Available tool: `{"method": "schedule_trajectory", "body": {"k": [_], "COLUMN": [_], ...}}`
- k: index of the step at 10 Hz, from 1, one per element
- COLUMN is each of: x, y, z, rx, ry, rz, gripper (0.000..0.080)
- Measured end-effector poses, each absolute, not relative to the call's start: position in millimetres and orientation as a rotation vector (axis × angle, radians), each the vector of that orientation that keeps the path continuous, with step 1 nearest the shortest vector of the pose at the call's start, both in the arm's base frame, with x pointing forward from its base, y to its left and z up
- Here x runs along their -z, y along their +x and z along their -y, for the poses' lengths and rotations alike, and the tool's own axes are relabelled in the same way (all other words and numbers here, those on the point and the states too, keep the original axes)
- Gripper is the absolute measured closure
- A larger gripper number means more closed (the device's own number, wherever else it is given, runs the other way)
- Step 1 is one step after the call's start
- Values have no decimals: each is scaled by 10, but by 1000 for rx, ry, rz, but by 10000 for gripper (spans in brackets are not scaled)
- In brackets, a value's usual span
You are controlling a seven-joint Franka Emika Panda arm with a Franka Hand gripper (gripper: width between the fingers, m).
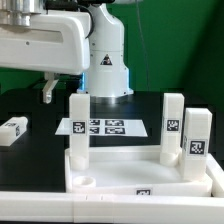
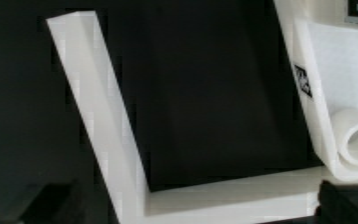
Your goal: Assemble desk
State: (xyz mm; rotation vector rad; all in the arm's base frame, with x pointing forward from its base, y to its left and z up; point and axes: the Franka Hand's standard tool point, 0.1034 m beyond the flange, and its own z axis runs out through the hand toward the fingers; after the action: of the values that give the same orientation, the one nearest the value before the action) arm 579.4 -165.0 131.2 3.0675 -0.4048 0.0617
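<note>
Black table (image 1: 30,160) under the white tabletop (image 1: 120,172), green wall (image 1: 185,40) behind; fingers (image 1: 48,92) apart

Overall light: bright, even and diffuse in the exterior view; no single source shows.
Glare: the arm (image 1: 100,45) above the gripper (image 1: 48,92) is white but not washed out, its surface detail still visible.
Contrast: white tabletop (image 1: 140,172) and legs (image 1: 78,125) stand hard against the black table (image 1: 30,105); tags on the legs beyond the gripper read crisply.
Shadows: faint, soft grey shading inside the tabletop rim; none cast on the black surface.
Wrist view sharpness: soft throughout; the white rim (image 2: 91,110) below the gripper has blurred edges.
Wrist view tone: dimmer, whites greyish; dark, unfocused shapes at one edge cannot be identified.
</note>
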Motion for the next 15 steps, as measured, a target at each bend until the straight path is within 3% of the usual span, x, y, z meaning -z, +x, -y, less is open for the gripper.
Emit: {"method": "schedule_trajectory", "body": {"k": [2, 5, 10, 13, 15], "x": [-1290, -821, -776, -481, -456], "y": [5742, 5171, 5147, 4623, 4568], "z": [1809, 2259, 2307, 2422, 2405], "rx": [-35, -1, -1, 93, 139], "ry": [3097, 3089, 3088, 3121, 3137], "rz": [407, 521, 519, 689, 710], "gripper": [150, 150, 150, 150, 150]}}
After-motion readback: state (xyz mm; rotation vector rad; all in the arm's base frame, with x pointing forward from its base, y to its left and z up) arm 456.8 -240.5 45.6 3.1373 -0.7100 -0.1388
